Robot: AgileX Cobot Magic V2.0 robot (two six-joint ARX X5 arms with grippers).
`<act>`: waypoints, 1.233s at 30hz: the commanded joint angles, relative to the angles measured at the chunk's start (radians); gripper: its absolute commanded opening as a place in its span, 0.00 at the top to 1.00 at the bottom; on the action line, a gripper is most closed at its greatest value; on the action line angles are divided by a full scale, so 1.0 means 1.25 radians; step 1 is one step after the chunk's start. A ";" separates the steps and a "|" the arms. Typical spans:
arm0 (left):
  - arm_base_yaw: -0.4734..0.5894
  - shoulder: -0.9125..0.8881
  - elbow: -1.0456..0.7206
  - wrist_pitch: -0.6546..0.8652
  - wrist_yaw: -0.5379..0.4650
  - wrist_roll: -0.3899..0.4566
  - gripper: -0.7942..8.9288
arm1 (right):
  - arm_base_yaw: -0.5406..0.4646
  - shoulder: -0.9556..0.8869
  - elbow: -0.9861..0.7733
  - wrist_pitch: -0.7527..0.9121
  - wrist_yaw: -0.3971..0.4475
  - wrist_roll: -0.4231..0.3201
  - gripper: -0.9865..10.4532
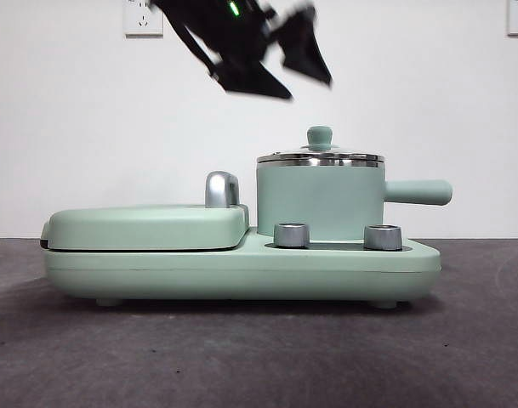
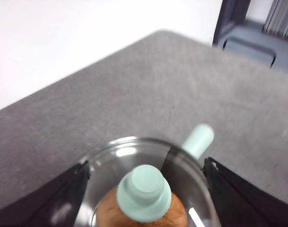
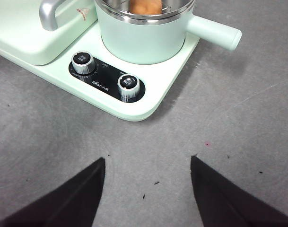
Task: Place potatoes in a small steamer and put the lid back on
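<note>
The small steamer [image 1: 320, 200] stands on the right half of a mint-green cooker, its side handle [image 1: 418, 192] pointing right. The glass lid [image 1: 320, 158] sits on the steamer's steel rim. Through the glass lid [image 2: 110, 165] I see the orange-brown potato [image 2: 110, 213] inside, under the knob [image 2: 144, 191]. My left gripper [image 1: 303, 85] hangs open a little above the lid, its jaws above the knob and apart from it. My right gripper [image 3: 147, 160] is open over bare table in front of the cooker, holding nothing. The steamer [image 3: 144, 40] and potato [image 3: 144, 6] lie beyond it.
The cooker base [image 1: 241, 263] carries a flat mint-green griddle cover [image 1: 148, 225] with a steel handle [image 1: 222, 189] on the left and two steel dials [image 1: 292, 235] [image 1: 383, 237] at the front. Grey table surrounds it. Dark furniture [image 2: 248, 28] stands past the table's far edge.
</note>
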 commanded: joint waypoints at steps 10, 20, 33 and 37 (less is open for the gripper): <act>0.089 -0.166 -0.052 -0.090 0.012 -0.091 0.50 | 0.004 0.002 0.005 -0.013 0.000 0.034 0.66; 0.179 -0.448 -0.378 -0.087 0.012 -0.104 0.51 | 0.004 0.002 0.006 -0.013 -0.002 0.038 0.66; 0.241 -0.755 -0.597 -0.229 0.012 -0.153 0.51 | 0.004 0.002 0.006 -0.016 -0.003 0.053 0.66; 0.241 -0.785 -0.597 -0.327 0.011 -0.152 0.51 | 0.004 0.001 0.006 -0.018 -0.003 0.053 0.66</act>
